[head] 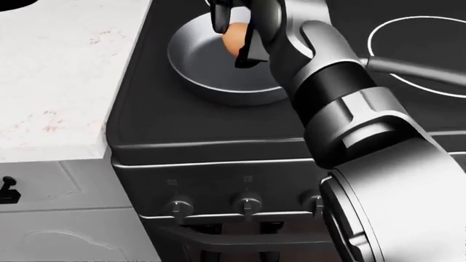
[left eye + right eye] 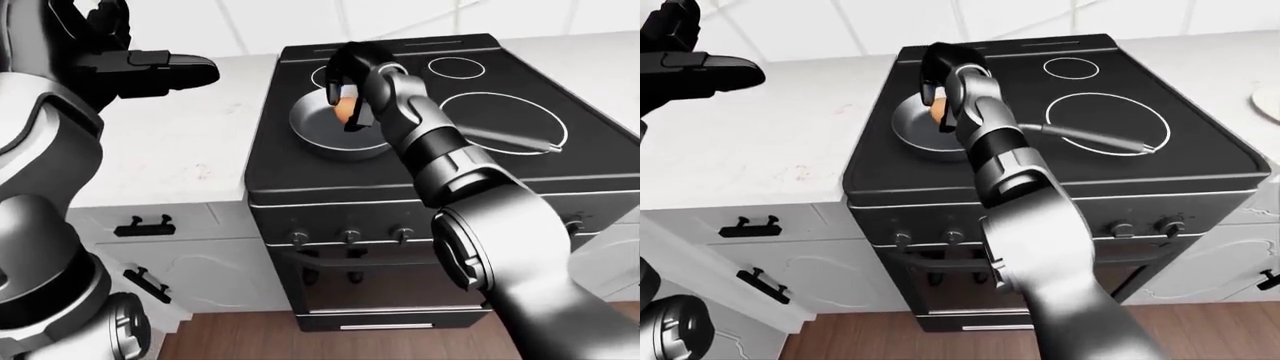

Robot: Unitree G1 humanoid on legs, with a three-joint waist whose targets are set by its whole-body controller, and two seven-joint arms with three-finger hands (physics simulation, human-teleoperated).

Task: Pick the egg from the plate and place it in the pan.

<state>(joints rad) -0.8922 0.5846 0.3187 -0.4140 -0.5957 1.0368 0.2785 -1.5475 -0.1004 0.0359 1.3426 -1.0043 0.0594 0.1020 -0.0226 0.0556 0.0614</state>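
A brown egg (image 1: 234,40) sits between the dark fingers of my right hand (image 1: 233,34), which is shut on it. The hand hovers over the upper middle of the grey pan (image 1: 207,68), and the egg is just above the pan's floor. The pan stands on the left part of the black stove (image 2: 300,169), and its long handle (image 2: 512,139) points right across a burner ring. My left hand (image 2: 175,67) is raised at the upper left over the white counter, with its fingers stretched out and nothing in them. A white plate edge (image 2: 1268,101) shows at the far right.
The white counter (image 2: 170,150) lies left of the stove, with white cabinet doors and black handles (image 2: 138,225) below it. A row of stove knobs (image 1: 247,203) runs above the oven door. My right forearm (image 1: 349,103) crosses the stove's right half.
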